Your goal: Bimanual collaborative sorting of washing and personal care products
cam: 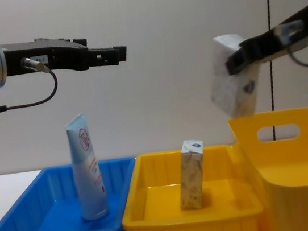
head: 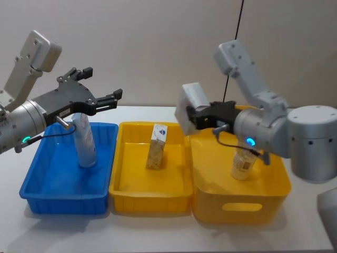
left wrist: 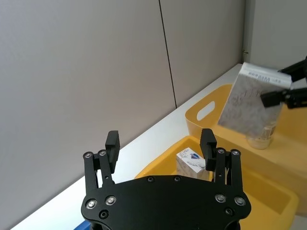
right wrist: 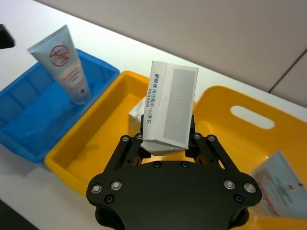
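My right gripper (head: 196, 117) clamps a beige carton (head: 190, 105) above the middle yellow bin (head: 129, 195), so I'd lower it beside the standing carton (head: 156, 147), while my empty left gripper (head: 100, 89) hangs spread wide left of that bin.

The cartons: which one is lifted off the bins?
The carton shut in the right pincer, tilted above the yellow bins; the other carton stands inside the middle bin.
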Controlling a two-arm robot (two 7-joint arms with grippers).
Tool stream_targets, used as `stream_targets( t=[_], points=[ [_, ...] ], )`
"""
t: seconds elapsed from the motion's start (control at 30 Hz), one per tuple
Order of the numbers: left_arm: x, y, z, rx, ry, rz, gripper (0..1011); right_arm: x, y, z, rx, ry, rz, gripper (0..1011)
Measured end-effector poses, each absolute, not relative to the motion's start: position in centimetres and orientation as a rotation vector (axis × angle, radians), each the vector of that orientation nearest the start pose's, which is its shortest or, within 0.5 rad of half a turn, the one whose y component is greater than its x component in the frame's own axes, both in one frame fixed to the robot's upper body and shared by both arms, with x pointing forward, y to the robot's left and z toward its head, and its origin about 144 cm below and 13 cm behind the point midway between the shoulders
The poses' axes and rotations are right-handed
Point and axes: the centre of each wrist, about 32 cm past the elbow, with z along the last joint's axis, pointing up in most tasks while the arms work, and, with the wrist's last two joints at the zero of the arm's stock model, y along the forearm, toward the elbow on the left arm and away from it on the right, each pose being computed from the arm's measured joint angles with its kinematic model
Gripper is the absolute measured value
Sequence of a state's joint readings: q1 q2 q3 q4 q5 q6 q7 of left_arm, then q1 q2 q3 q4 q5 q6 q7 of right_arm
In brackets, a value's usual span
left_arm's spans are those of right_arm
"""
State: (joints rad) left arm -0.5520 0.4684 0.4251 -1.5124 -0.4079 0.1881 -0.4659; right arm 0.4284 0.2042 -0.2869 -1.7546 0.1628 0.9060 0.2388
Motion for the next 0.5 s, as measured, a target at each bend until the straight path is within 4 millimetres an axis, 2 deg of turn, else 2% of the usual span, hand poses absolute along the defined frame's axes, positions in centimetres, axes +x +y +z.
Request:
stream_targets(
  t=[0.5],
  points=[
    [56.6,25.1,130.3,0.103,-0.217,0.79,1001,51.6,-23.3,134.4,-0.407,0.158,-1.164,329]
  ],
)
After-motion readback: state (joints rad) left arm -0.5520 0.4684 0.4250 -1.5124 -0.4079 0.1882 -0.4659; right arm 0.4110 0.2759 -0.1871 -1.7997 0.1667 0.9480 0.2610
